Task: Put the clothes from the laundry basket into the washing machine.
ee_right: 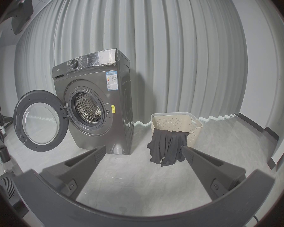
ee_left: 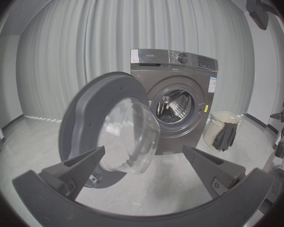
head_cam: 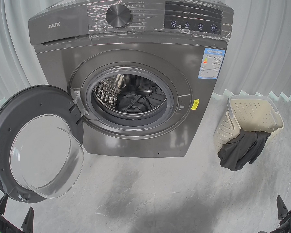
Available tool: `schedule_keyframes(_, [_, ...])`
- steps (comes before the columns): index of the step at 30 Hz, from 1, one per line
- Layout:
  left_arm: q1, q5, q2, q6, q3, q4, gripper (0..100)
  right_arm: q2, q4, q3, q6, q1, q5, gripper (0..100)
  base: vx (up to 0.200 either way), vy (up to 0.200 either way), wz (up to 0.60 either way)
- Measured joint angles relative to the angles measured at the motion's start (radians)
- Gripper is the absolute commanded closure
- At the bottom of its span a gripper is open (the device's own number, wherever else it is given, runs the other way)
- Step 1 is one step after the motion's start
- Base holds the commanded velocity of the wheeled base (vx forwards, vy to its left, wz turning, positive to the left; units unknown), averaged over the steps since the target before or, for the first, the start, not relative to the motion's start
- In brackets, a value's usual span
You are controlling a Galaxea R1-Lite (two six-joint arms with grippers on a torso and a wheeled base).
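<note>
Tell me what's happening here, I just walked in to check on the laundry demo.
A two-armed robot is loading laundry. The washing machine has its door swung open, and dark clothes lie in the drum. One dark garment hangs over the front rim of the laundry basket, which stands on the floor beside the machine, on the robot's right. The left gripper and right gripper sit low in front, jaws open, holding nothing.
</note>
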State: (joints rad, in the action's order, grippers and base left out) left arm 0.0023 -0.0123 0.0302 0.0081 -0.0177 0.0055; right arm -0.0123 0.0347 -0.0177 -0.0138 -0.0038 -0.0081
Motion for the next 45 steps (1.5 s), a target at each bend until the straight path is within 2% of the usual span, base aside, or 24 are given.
schedule_keyframes(2, [-0.001,-0.018,-0.006,-0.004,0.0,0.018,0,0.0,0.0,0.0,0.001,0.0,-0.001,0,0.0,0.0,0.0])
schedule_keyframes(7, [-0.004,-0.021,-0.014,-0.009,0.0,0.018,0,0.001,-0.001,0.0,0.0,-0.001,-0.003,0,0.0,0.0,0.0])
schedule_keyframes(28, [-0.004,-0.013,-0.018,-0.02,0.0,0.014,0,0.0,-0.001,0.0,0.006,0.0,-0.003,0,0.0,-0.2,0.0])
schedule_keyframes(34, [-0.004,-0.013,-0.018,-0.014,0.0,0.014,0,0.0,-0.002,0.0,0.006,-0.001,-0.003,0,0.0,0.0,0.0])
schedule_keyframes(45, [-0.004,-0.013,-0.017,-0.013,0.0,0.011,0,-0.001,-0.001,0.0,0.006,-0.001,-0.002,0,0.0,-0.2,0.0])
